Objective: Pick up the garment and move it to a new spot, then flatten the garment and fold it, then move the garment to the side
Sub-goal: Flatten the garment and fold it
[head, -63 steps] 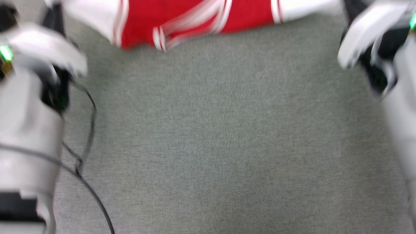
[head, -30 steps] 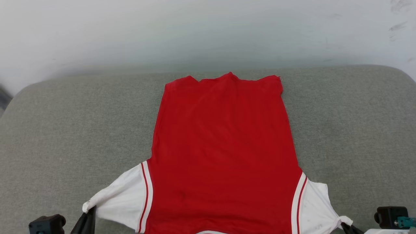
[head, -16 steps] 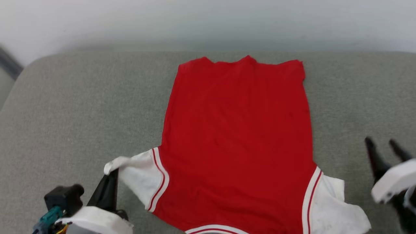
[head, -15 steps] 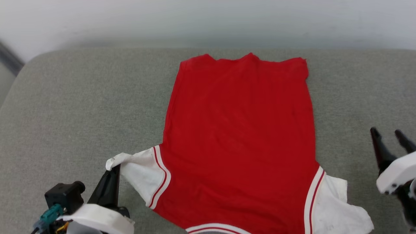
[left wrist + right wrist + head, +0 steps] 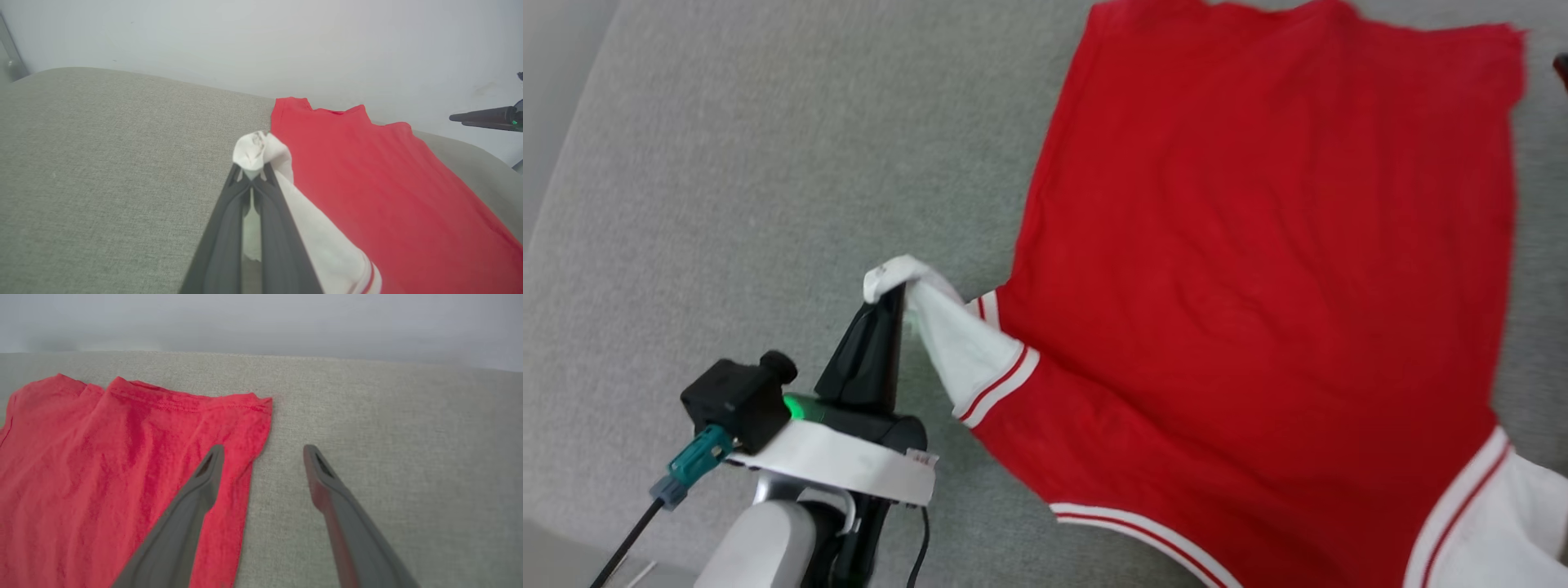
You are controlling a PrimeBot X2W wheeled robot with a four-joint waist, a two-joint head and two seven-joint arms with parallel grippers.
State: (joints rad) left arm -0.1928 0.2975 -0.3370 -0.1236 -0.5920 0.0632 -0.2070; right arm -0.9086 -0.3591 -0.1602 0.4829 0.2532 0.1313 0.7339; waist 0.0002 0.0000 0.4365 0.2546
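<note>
Grey cushion (image 5: 727, 163) bears the garment (image 5: 1258, 286), pinched by left end effector (image 5: 894, 296)

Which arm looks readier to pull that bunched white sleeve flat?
Left, probably: the left gripper is clamped on the sleeve, while the right gripper hangs open by the shirt's far hem corner.

Bright, even light — hardly any shadows; head view slightly motion-blurred.
</note>
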